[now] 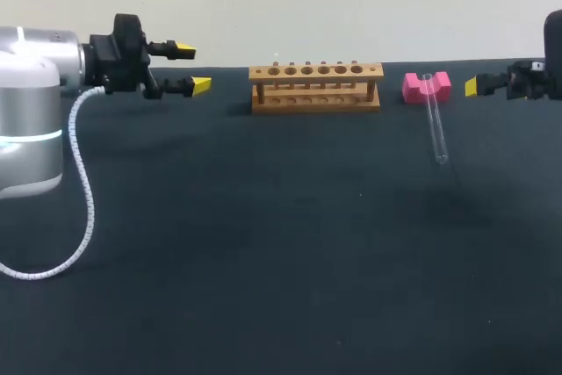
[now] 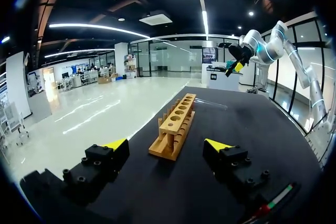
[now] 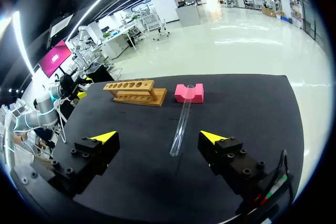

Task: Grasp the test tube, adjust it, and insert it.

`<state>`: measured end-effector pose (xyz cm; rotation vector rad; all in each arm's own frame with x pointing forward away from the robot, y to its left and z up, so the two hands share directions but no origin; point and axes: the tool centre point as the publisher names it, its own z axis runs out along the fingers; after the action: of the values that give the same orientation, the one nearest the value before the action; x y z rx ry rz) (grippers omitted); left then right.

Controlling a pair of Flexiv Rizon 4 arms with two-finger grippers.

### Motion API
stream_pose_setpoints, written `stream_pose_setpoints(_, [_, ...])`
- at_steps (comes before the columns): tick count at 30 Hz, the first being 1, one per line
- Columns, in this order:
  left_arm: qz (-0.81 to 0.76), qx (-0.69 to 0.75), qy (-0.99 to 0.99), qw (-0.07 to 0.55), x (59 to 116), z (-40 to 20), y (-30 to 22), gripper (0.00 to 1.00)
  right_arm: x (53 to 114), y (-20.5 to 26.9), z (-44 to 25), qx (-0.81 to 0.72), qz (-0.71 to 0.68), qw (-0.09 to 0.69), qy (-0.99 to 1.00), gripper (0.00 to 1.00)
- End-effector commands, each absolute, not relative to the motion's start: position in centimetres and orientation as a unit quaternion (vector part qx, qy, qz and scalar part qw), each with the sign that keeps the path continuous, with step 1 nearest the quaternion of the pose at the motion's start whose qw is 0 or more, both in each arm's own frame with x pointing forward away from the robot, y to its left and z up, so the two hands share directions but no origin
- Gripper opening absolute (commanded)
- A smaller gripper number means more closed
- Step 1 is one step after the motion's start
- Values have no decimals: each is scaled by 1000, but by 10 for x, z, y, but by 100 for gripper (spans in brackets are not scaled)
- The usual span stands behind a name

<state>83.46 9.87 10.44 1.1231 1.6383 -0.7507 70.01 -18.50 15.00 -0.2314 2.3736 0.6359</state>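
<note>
Left pincer (image 1: 193,68) and right pincer (image 3: 158,137) hover released, level, flanking the rack (image 1: 316,85), with the tube (image 1: 435,125) lying right of it on the dark surface (image 1: 263,243), one end on a pink block (image 1: 413,87).

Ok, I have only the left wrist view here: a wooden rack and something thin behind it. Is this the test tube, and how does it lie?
Observer: Yes. The test tube lies tilted on the table, with one end resting in the notch of a pink block beside the rack.
Operator: Does my right arm hold it?
Observer: No. The right arm's fingers are open and do not touch the tube, which lies ahead of them.
</note>
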Motion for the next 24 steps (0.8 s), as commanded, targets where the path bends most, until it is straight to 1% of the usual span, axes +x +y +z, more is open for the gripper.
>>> stream_pose_setpoints(1, [-310,463,674,485,837,105,99,100,700,-185,150,-88,243,330,908,100])
stream_pose_setpoints(6, [-310,463,674,485,837,105,99,100,708,-182,151,-82,185,306,930,100])
stream_pose_setpoints(12, [-310,463,674,485,837,105,99,100,714,-172,152,-78,134,303,940,100])
stream_pose_setpoints(16, [-310,463,674,485,837,105,99,100,716,-168,148,-61,97,332,936,100])
stream_pose_setpoints(24, [-310,463,674,485,837,105,99,100,732,-159,142,-53,55,345,936,100])
